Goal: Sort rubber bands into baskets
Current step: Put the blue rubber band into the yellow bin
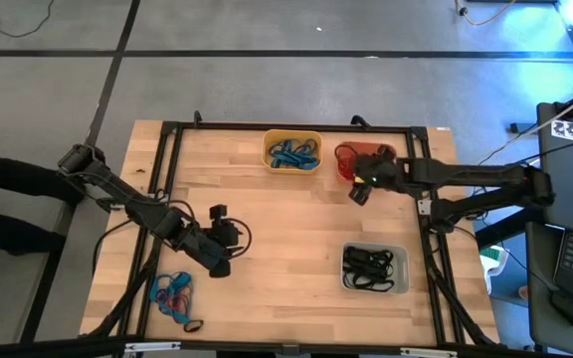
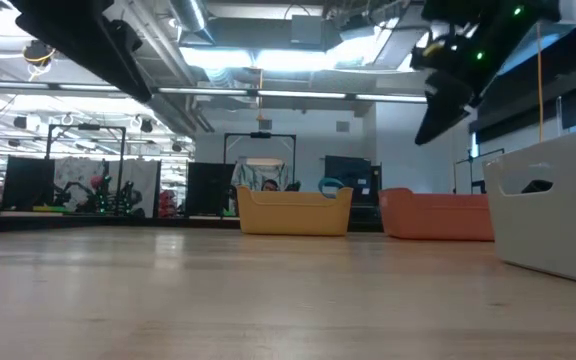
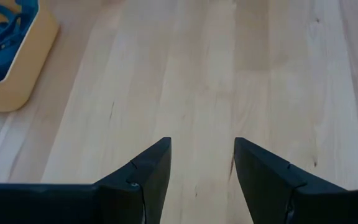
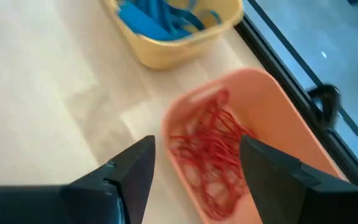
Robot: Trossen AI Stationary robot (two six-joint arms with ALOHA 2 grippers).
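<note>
The right gripper [image 1: 359, 191] is held above the orange basket [image 1: 344, 164] at the far right of the table [image 1: 296, 239], and in its wrist view its two dark fingers [image 4: 132, 171] are seen spread apart with nothing between them, the orange basket [image 4: 278, 106] lying directly beyond them. A tangle of red rubber bands [image 4: 213, 155] is contained in that basket. Just beside it, the yellow basket [image 1: 292, 150] is placed at the far middle edge of the table, and blue rubber bands [image 1: 293, 153] are piled inside it; the same yellow basket [image 4: 185, 37] is seen beyond the orange one in the right wrist view. The pale grey basket [image 1: 374, 268] is set nearer the front on the right side, well apart from the other two, and black rubber bands [image 1: 370, 265] are held in it. The left gripper [image 1: 219, 261] is positioned well above the bare wood at the left of the table, its fingers [image 3: 148, 171] parted and empty. Near the front left corner, a loose heap of unsorted rubber bands [image 1: 172, 291], blue and red, is left on the table, with a single black band [image 1: 193, 325] lying just in front of it.
</note>
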